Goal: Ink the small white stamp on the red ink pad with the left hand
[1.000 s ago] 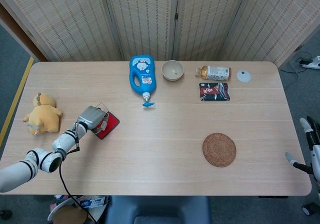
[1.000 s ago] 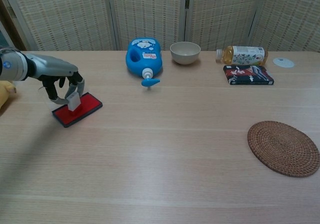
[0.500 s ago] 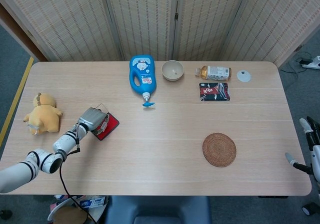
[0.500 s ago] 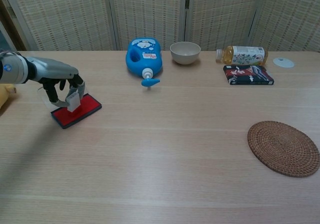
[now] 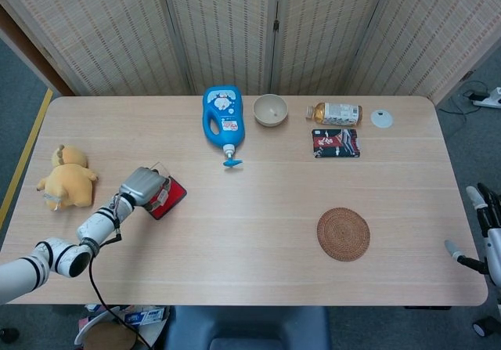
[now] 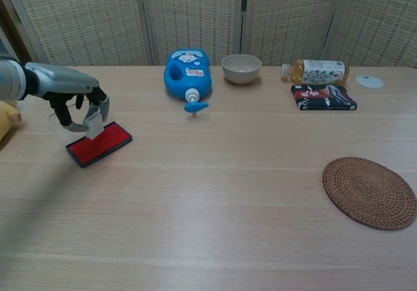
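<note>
On the desk (image 6: 215, 193), near its left edge, a red ink pad (image 6: 99, 144). Above the pad's far end, the left hand (image 6: 78, 106), fingers (image 6: 99, 99) pinching the small white stamp (image 6: 94, 127), held just over the red surface. At the far right, only part of the right hand (image 5: 479, 225); cannot tell how its fingers lie.

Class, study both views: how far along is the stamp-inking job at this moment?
Done: the left robot hand has picked up the small white stamp. In hand: it holds the stamp over the red ink pad, at its back edge; whether they touch is unclear. Left: confirming the press, then lifting clear.
</note>
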Available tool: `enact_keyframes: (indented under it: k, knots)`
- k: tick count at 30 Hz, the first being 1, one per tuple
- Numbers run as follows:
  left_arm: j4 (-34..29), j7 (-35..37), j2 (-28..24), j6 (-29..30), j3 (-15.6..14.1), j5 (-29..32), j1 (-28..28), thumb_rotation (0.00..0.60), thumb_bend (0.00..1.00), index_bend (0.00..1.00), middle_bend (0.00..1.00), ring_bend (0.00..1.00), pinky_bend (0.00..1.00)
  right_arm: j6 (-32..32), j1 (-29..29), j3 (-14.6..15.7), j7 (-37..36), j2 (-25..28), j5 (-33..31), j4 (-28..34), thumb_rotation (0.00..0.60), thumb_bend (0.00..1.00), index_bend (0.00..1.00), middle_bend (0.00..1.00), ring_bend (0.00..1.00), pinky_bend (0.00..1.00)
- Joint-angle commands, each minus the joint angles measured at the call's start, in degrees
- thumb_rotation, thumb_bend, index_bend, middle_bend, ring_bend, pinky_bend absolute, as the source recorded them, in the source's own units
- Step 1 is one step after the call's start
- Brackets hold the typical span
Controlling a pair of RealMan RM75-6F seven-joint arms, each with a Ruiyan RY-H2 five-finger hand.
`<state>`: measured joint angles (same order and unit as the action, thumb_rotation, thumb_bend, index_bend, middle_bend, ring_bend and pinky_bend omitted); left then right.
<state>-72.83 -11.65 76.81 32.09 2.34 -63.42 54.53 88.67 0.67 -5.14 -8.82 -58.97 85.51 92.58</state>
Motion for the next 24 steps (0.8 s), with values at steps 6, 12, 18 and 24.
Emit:
enact_keyframes:
  k: [6, 12, 18, 24]
  knots:
    - [-12.4, -8.7, -6.0, 8.4, -1.2, 5.9, -2.3, 0.600, 0.35, 0.55, 0.51, 0.28, 0.35, 0.0, 0.0, 0.9, -0.3, 0.2, 1.8, 0.1, 0.600, 0.20, 0.00, 0.00, 0.00, 0.00]
    - [-20.4, -14.6, -8.3, 15.6, -2.5, 9.3, -4.7, 0.600, 0.35, 0.55, 0.51, 0.28, 0.35, 0.5, -0.1, 1.8, -0.6, 0.3, 3.6, 0.1, 0.600, 0.20, 0.00, 0.00, 0.00, 0.00]
    - [-25.2, -18.5, -8.4, 21.0, -3.8, 10.4, -7.1, 0.600, 0.35, 0.55, 0.51, 0.28, 0.35, 1.1, -0.2, 2.7, -0.8, 0.4, 5.5, 0.1, 0.600, 0.20, 0.00, 0.00, 0.00, 0.00]
    - [-27.0, -20.4, -7.0, 24.8, -5.0, 10.4, -9.7, 0.600, 0.35, 0.55, 0.51, 0.28, 0.35, 1.6, -0.4, 3.6, -0.7, 0.4, 7.4, -0.1, 0.600, 0.20, 0.00, 0.00, 0.00, 0.00]
